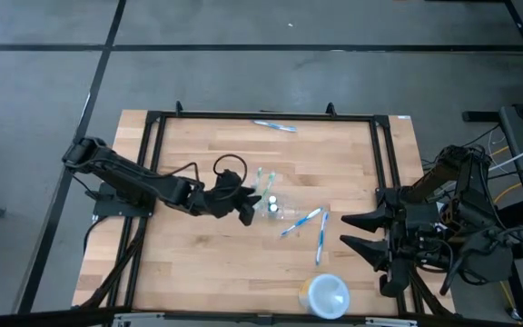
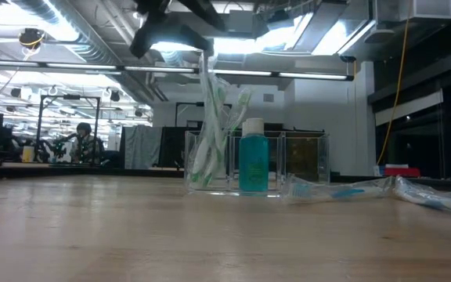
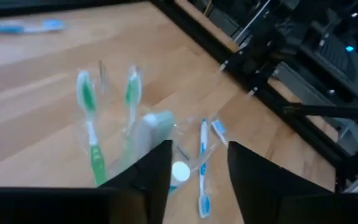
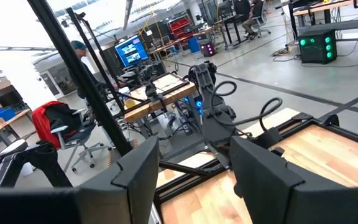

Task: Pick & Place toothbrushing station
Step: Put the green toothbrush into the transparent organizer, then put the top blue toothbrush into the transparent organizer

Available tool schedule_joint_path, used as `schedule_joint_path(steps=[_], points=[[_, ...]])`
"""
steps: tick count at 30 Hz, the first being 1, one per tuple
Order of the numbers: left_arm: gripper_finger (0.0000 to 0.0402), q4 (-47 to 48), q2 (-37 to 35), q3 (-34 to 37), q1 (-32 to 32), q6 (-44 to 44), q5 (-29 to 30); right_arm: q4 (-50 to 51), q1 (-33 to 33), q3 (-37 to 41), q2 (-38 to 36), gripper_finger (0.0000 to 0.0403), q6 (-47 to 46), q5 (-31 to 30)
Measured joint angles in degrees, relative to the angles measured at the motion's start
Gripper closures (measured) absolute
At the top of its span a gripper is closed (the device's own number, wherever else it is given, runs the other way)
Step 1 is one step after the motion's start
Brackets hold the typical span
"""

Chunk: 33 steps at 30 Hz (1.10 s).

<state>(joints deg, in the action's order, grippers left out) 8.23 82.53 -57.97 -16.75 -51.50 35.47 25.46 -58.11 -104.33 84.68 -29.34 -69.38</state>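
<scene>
The toothbrushing station (image 1: 278, 207) is a clear plastic holder standing on the wood near the table's middle. In the low view the station (image 2: 210, 168) holds upright green toothbrushes (image 2: 210, 117) and a teal bottle with a white cap (image 2: 253, 160). My left gripper (image 1: 248, 209) is just left of and above it, open; its fingers (image 3: 148, 180) stand apart over the holder's top with nothing between them. My right gripper (image 1: 345, 231) waits open and raised at the table's right side.
Two blue toothbrushes (image 1: 300, 221) (image 1: 320, 238) lie loose right of the station, and another (image 1: 275, 125) lies at the far edge. A round white cup (image 1: 327, 295) stands near the front edge. A black cable loop (image 1: 228, 166) lies by the left arm.
</scene>
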Motion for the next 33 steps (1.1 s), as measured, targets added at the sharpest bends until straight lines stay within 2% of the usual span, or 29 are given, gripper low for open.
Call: schedule_joint_path(steps=[5,9,12,21,24,29,33], points=[[0.0221,1.4,-0.6,0.0,0.0,0.2,-0.3,0.0,0.0,0.0,0.0,0.0202,0.3,0.0],[0.0213,2.6,0.7,0.5,0.0,-0.3,-3.3,-0.1,0.0,0.0,0.0,0.0202,1.2,0.5],[0.0213,2.3,0.5,0.3,0.0,-0.1,-3.4,-0.2,0.0,0.0,0.0,0.0202,1.3,0.9],[0.0213,2.3,-7.6,-2.3,0.0,11.3,7.2,-0.4,0.0,0.0,0.0,0.0202,0.9,0.9],[0.0214,2.1,-10.8,-2.6,0.0,16.5,8.9,-0.3,0.0,0.0,0.0,0.0202,1.3,1.1],[0.0224,2.4,-14.9,-2.6,1.1,27.1,4.9,-0.2,0.0,0.0,0.0,0.0202,3.1,1.5],[0.0235,2.2,-17.8,-2.6,5.7,25.4,1.7,-0.2,0.0,0.0,0.0,0.0202,4.5,-1.0]])
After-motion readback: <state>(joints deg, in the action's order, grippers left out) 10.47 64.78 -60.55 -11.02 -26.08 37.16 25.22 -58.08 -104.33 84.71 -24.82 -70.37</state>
